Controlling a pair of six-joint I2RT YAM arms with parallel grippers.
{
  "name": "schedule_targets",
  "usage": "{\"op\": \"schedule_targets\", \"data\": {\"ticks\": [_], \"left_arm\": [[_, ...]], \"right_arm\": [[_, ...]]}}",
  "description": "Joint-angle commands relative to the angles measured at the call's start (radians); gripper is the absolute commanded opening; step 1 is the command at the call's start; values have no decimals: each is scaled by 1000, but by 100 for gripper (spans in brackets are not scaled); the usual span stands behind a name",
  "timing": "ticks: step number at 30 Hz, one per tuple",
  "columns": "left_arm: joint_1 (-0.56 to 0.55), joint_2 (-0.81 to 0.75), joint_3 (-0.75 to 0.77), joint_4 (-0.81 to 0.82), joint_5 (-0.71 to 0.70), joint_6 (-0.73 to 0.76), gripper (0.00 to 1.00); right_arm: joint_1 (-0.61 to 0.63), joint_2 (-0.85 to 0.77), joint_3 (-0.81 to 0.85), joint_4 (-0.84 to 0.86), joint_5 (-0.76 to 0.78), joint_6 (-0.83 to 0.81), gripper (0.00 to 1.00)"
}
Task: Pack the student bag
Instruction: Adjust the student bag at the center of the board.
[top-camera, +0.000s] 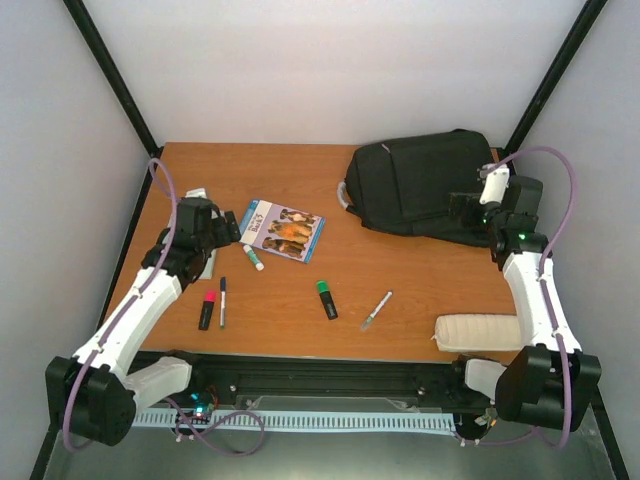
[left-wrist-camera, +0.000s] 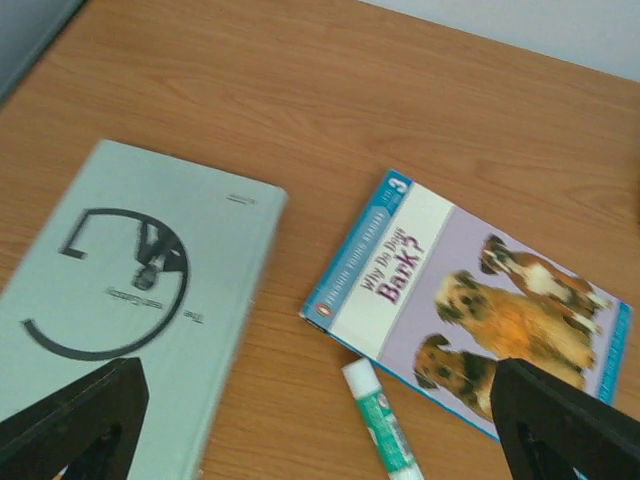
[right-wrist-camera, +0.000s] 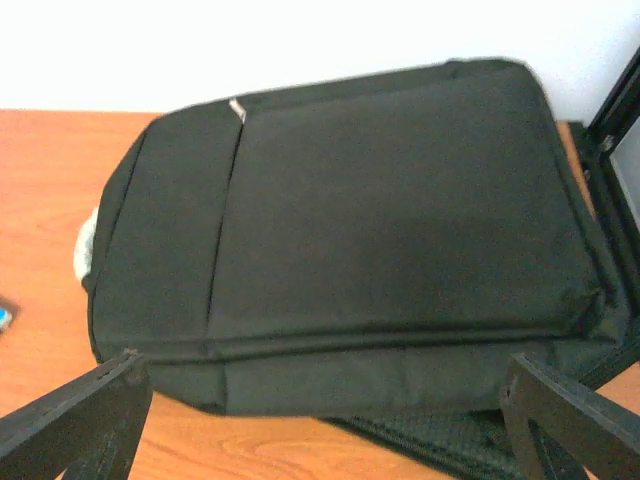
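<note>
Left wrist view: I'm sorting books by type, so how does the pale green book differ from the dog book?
The pale green book is thick, with a plain cover bearing a black ring design. The dog book is thin, with a colourful dog-picture cover. Both lie closed, flat on the table.

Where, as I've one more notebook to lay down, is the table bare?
Bare: the far strip behind the dog book, left of the student bag; also the middle, between silver pen and bag. Crowded: near left, around the glue stick.
</note>
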Motion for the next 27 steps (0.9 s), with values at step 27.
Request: {"op": "schedule_targets", "data": {"ticks": [27], "left_arm": [[61,31,-23,180,638,28,90]], "right_arm": [[544,633,471,-272,151,-425,67]]}}
